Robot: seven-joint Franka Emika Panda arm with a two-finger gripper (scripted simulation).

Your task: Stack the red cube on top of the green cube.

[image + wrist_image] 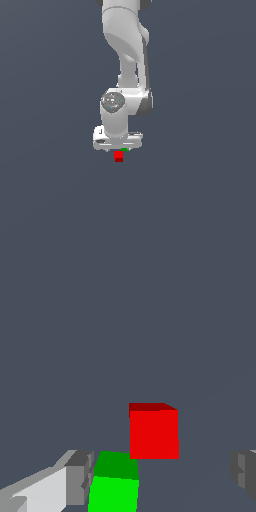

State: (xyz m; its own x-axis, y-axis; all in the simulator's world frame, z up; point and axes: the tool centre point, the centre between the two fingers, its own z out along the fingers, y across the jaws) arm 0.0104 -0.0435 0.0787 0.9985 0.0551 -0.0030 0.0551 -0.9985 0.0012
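Observation:
The red cube [118,156] sits on the grey floor just below my white gripper [118,148] in the exterior view. Only a sliver of the green cube [124,149] peeks out from under the hand, right behind the red one. In the wrist view the gripper [160,476] is open wide. The red cube [153,431] stands in line with the gap between the fingers and touches neither of them. The green cube [115,483] lies close beside one grey finger [77,478], nearer the camera than the red cube, and the two cubes sit side by side.
A plain dark grey floor [200,200] surrounds the cubes. The white arm [125,50] rises above the gripper in the exterior view. Nothing else shows.

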